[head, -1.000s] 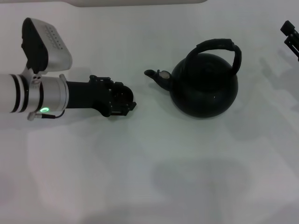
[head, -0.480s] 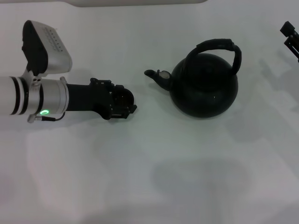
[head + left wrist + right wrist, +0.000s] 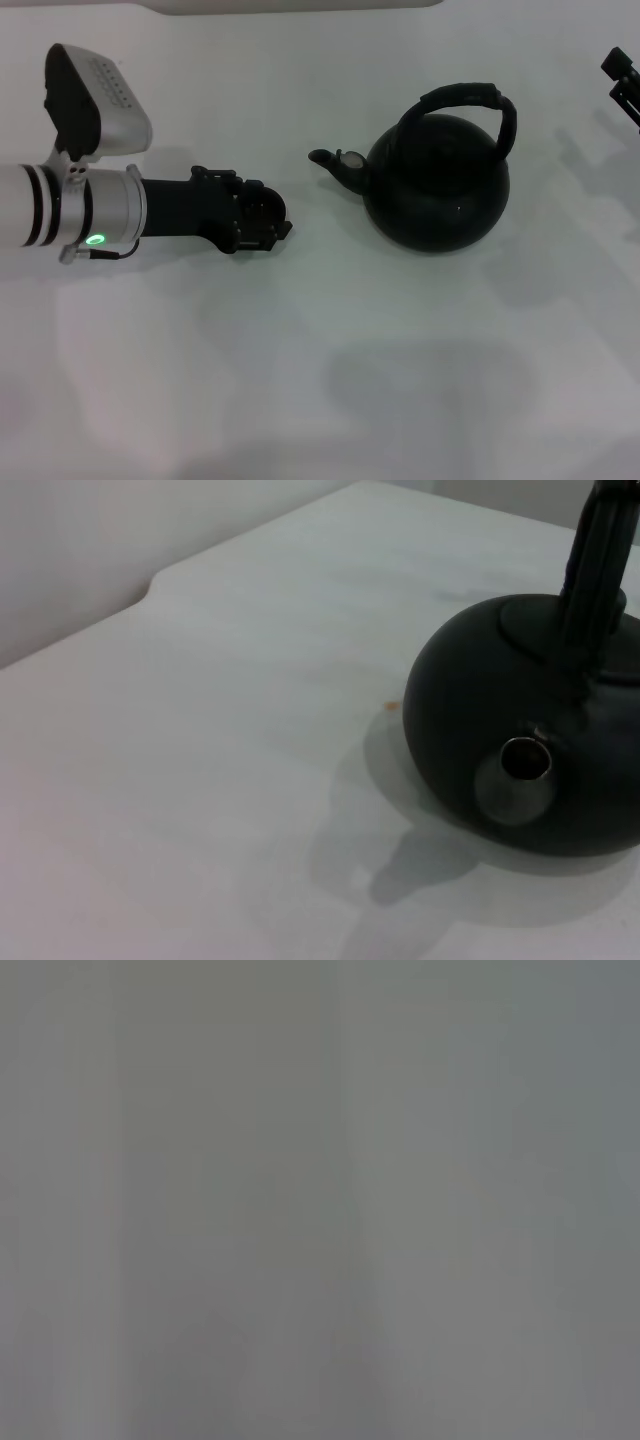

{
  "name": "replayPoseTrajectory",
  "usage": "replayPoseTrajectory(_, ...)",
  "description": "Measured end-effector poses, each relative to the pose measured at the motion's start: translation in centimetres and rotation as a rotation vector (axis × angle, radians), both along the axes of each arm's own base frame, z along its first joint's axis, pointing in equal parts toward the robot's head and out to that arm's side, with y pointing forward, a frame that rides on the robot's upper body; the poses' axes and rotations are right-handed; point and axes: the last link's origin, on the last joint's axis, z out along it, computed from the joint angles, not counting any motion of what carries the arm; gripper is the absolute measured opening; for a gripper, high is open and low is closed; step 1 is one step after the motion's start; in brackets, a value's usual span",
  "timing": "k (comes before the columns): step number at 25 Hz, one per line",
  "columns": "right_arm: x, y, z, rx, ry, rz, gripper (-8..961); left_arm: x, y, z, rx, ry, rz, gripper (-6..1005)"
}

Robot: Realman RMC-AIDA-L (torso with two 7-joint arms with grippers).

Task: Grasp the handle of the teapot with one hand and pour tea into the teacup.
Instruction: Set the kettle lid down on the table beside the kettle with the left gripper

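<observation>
One arm is doing the work here: our left gripper point(image 3: 268, 222) sits low over the table point(image 3: 320, 380), left of the teapot point(image 3: 437, 185) and apart from it; it's not clenched shut. The spout point(image 3: 335, 165) points at it, the handle point(image 3: 470, 105) arches untouched, probably for a top grab. Right gripper point(image 3: 622, 75) is parked far right. Small dark teacup visible between the left gripper's fingers.

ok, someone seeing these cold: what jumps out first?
The big round black teapot standing right of centre on the white table, its arched handle upright and its spout aimed at the robot's left. Next, the left gripper, reaching in low from the left, level with the spout and apart from it. The right gripper barely shows at the far right edge; a small dark teacup appears between the left gripper's fingers.
</observation>
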Motion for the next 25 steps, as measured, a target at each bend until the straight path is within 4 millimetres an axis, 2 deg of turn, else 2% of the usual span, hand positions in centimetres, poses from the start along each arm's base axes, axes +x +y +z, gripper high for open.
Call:
replayPoseTrajectory(16, 0.06, -0.06, 0.00, 0.000, 0.000, -0.002, 646, 0.34, -0.08, 0.08, -0.004, -0.020, -0.014, 738)
replayPoseTrajectory(22, 0.08, -0.04, 0.02, 0.000, -0.001, -0.003, 645, 0.56, -0.20, 0.09, -0.015, -0.033, -0.017, 879)
replayPoseTrajectory(25, 0.12, -0.05, 0.06, 0.000, -0.002, -0.004, 645, 0.82, -0.22, 0.20, -0.015, -0.056, -0.016, 876)
